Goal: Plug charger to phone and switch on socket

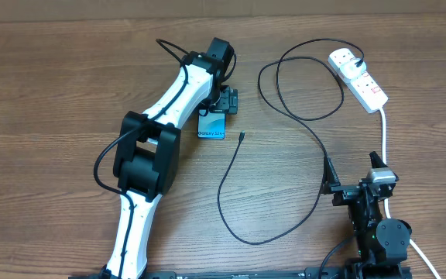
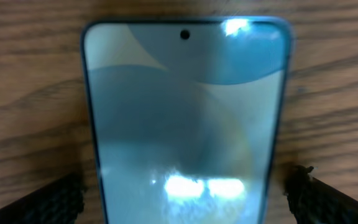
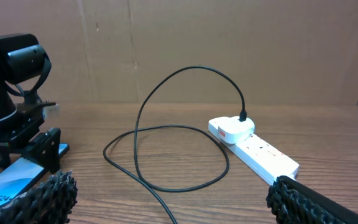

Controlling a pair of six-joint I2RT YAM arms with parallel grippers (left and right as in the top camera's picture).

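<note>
One phone, between left end effector fingers (screen up)

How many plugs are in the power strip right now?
1. A white adapter carrying the black charger cable sits in the outlet at the far end of the power strip. The other outlet looks empty.

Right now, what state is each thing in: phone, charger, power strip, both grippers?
Phone: flat on the table, screen lit, not plugged in.
Charger: plug end in the power strip, connector tip loose on the table near the phone.
Power strip: switches too small to read on or off.
Left gripper: open, fingers either side of the phone.
Right gripper: open, empty.
</note>
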